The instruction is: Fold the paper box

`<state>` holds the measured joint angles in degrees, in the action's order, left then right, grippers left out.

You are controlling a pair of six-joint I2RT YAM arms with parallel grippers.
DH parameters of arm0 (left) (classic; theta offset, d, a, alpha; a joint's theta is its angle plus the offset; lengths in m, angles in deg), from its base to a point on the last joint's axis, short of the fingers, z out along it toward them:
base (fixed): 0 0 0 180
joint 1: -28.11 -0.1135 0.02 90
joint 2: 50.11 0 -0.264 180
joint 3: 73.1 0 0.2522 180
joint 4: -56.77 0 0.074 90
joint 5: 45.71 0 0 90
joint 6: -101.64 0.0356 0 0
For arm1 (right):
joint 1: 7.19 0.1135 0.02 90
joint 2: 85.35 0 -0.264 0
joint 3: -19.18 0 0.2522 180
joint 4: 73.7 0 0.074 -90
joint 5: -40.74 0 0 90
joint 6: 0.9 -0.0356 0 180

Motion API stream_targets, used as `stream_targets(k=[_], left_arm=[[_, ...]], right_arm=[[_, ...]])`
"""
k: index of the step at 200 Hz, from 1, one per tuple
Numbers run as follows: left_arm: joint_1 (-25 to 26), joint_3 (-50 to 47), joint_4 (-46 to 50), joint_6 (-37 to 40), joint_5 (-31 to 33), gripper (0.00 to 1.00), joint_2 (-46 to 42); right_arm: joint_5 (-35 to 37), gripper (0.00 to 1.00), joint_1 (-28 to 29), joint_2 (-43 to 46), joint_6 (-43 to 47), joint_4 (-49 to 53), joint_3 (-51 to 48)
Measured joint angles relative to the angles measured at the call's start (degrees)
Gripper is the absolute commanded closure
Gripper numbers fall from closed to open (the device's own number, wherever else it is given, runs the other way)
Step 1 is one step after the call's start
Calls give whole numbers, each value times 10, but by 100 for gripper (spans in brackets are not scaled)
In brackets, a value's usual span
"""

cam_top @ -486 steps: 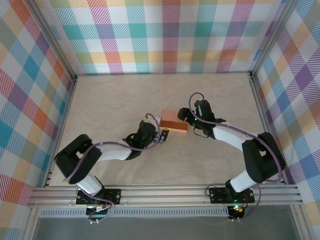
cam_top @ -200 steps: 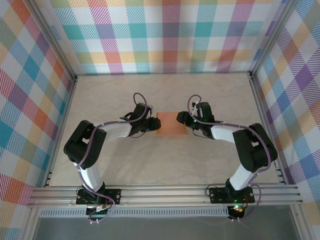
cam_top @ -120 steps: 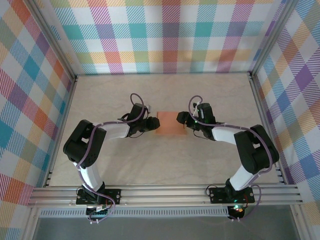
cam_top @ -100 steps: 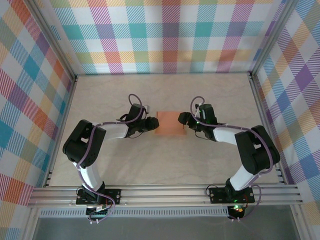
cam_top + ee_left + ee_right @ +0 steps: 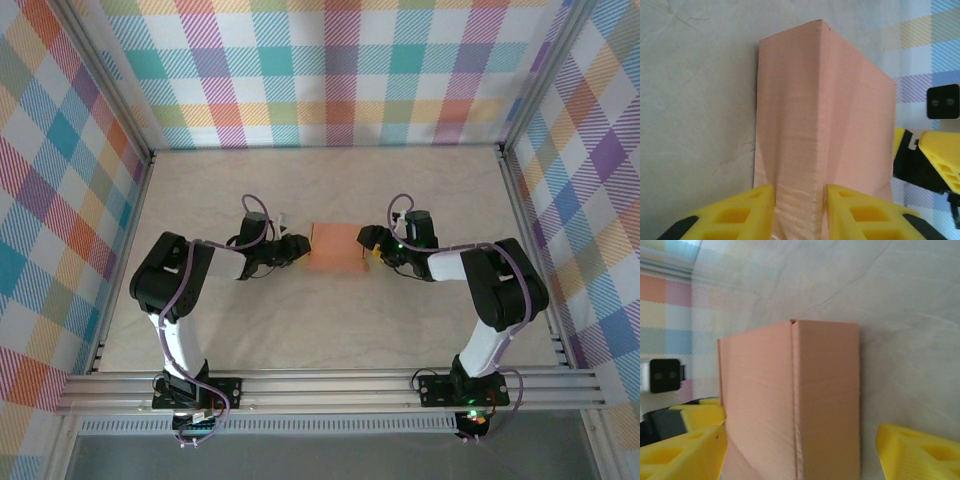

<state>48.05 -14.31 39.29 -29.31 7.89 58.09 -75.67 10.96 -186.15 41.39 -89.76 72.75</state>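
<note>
top view, paper box (image 5: 338, 247): salmon-orange, closed flat rectangular shape, lying mid-table (image 5: 220, 190), between the two grippers
top view, left gripper (image 5: 299, 250): at the box's left end, touching it; arm lies low along the table
top view, right gripper (image 5: 372, 249): at the box's right end; whether it touches the box cannot be told from here
top view, surroundings: plaid walls (image 5: 340, 70) on the left, far and right sides

left wrist, box look (image 5: 850, 130): two plain card faces meeting at one straight folded edge, faint creasing near the fingers, no print
left wrist, left gripper state (image 5: 800, 200): yellow fingers (image 5: 735, 215) close together, the box's near end between them, looks clamped on it
left wrist, background: the other arm's yellow finger beyond the box's far end

right wrist, box look (image 5: 790, 400): same two-face form, one seam at the top corner, edges crisp, sits on the table
right wrist, right gripper state (image 5: 801, 435): fingers (image 5: 680, 455) spread wide, one on each side of the box, released
right wrist, gap: bare table between one finger and the box
</note>
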Motion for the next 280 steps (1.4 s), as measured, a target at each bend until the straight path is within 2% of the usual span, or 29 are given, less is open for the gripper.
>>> stream_targets(k=[67, 132, 190, 205, 222, 252, 280], left_arm=[[-33, -15, -57, -39, -48, 69, 19], [-46, -17, -75, -47, -51, 69, 26], [-51, -17, -99, -56, -51, 68, 37], [-52, -17, -104, -60, -51, 69, 38], [-52, -18, -106, -61, -51, 68, 38], [-56, -21, -112, -62, -51, 69, 40], [-59, -26, -123, -66, -52, 69, 41]], right_arm=[[-68, 24, -1, -28, -36, -63, 0], [-119, 37, -3, -82, -91, -149, 2], [-133, 49, -6, -85, -106, -175, 2], [-136, 48, -6, -85, -108, -179, 2], [-136, 38, -6, -85, -110, -178, 2], [-107, 31, -6, -85, -114, -172, -2], [-89, 27, -6, -78, -122, -167, -5]])
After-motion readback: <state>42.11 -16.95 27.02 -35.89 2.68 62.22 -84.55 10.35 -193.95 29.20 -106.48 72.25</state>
